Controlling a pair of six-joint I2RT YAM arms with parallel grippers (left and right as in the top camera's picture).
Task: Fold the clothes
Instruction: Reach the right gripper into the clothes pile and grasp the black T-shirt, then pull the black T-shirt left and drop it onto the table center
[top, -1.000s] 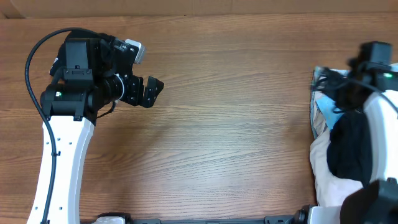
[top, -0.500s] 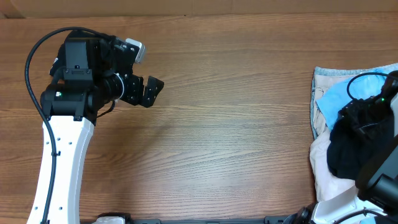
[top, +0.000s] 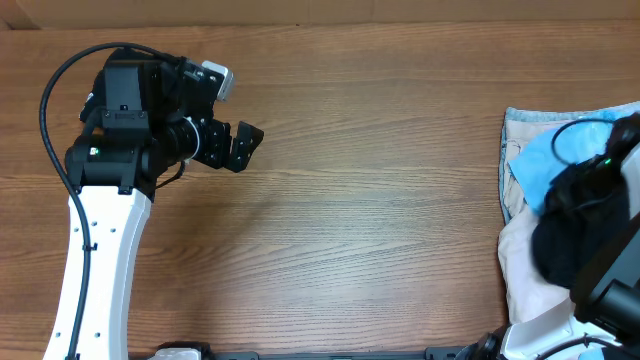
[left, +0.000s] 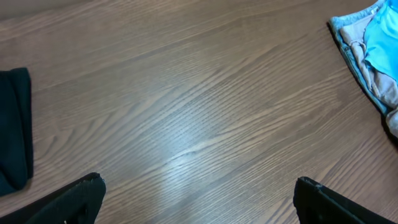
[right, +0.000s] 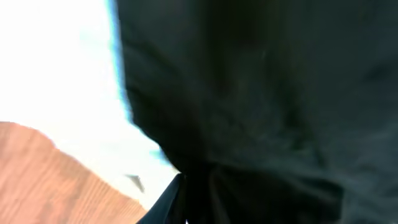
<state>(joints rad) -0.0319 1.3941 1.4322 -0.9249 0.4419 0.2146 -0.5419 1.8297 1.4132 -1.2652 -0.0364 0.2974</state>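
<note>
Clothes (top: 520, 190) lie at the bench's (top: 380, 200) right edge, under the right gripper (right: 186, 193), which pinches the black shirt (top: 562, 245); the open left gripper (left: 199, 202) is well apart.

Your table (top: 380, 200) brown wood-grain, shirt (top: 562, 248) plain black, tee (top: 530, 165) beside the shirt lt blue, pieces (top: 515, 265) beside the shirt white/cream

The clothes (top: 520, 270) lie piled on the table's (top: 380, 200) right edge, left arm (top: 100, 250) far left.

Brown wood-grain table (top: 380, 200) under soft light; pale sheen near its middle
</note>
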